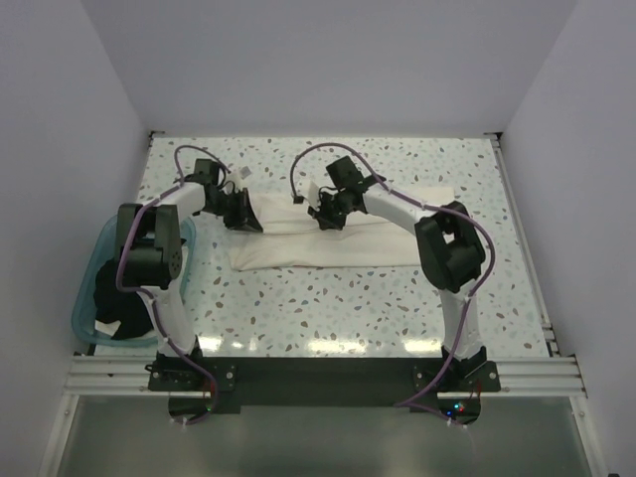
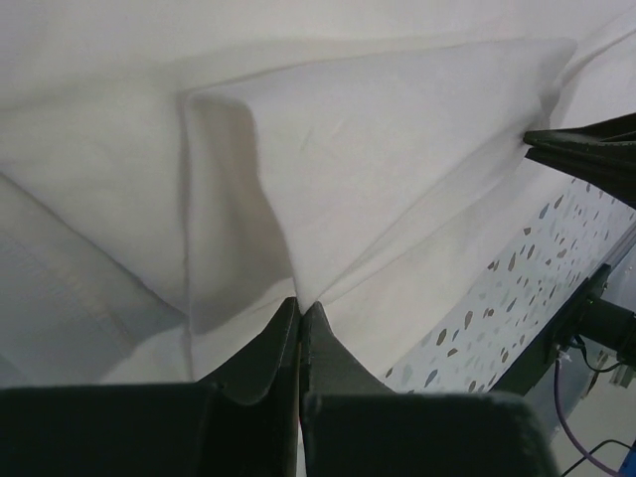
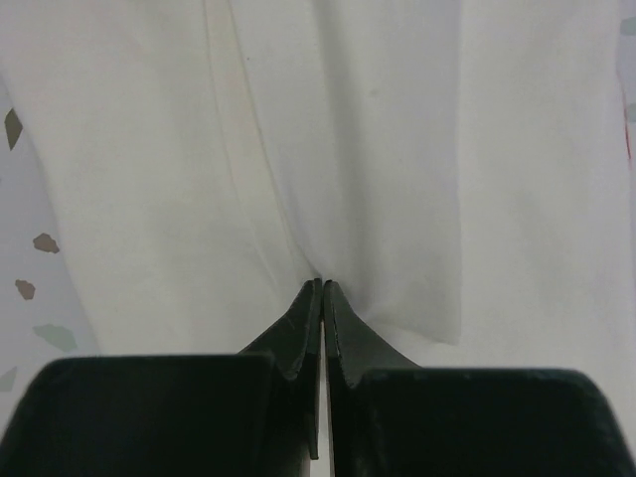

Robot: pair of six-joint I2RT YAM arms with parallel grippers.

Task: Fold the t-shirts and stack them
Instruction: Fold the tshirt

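A white t-shirt (image 1: 328, 248) lies as a long folded band across the middle of the speckled table (image 1: 328, 308), its red print hidden. My left gripper (image 1: 243, 214) sits at the band's far left corner, shut on a raised fold of the white cloth (image 2: 378, 149), and the wrist view shows the jaws (image 2: 301, 303) pinching it. About a third of the way along the far edge, my right gripper (image 1: 326, 214) is shut on the same cloth (image 3: 378, 149), its tips (image 3: 323, 283) closed on a crease. A black t-shirt (image 1: 117, 303) lies bunched in the tub.
A translucent teal tub (image 1: 84, 298) stands at the table's left edge beside the left arm's base. More white cloth (image 1: 427, 191) reaches toward the back right. White walls close in the table on three sides.
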